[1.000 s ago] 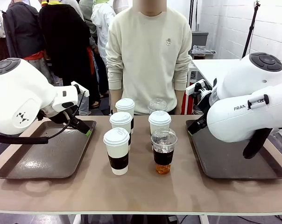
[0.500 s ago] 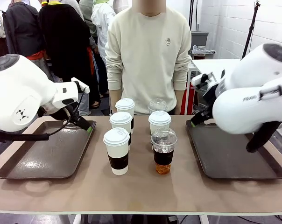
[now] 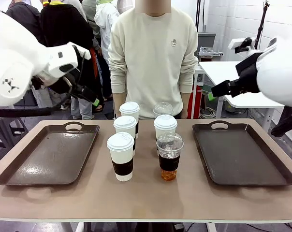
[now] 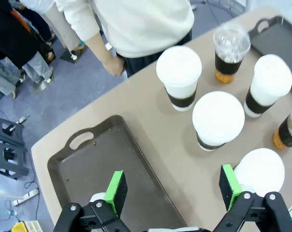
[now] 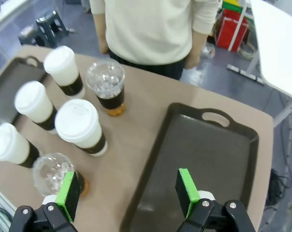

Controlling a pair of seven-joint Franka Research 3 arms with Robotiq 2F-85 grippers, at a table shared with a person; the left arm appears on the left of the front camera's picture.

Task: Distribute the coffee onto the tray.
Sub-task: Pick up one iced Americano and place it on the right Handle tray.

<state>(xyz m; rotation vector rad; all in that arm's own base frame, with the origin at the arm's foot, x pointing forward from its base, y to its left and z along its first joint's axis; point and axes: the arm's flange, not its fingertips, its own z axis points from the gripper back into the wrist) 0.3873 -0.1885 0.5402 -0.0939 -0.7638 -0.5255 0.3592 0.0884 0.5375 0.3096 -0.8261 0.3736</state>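
Several white lidded coffee cups with brown sleeves (image 3: 121,155) stand grouped mid-table with two clear dome-lidded cups of dark drink (image 3: 169,155). From above the group appears as white cups (image 4: 218,118) (image 5: 80,125) and clear cups (image 4: 230,46) (image 5: 106,82). A dark left tray (image 3: 49,159) (image 4: 107,169) and a dark right tray (image 3: 242,159) (image 5: 204,154) flank them, both bare. My left gripper (image 3: 90,98) (image 4: 172,189) hangs open high above the left tray's far edge. High over the right tray's far edge, my right gripper (image 3: 214,93) (image 5: 127,194) is open. Neither holds anything.
A person in a cream sweater (image 3: 153,53) stands at the table's far side, right behind the cups. A white table (image 3: 233,77) is at the back right, and other people stand at the back left. Bare tabletop lies in front of the cups.
Both arms have risen from low over the trays' far edges to well above the table. Both grippers stay open; the cups have not moved.
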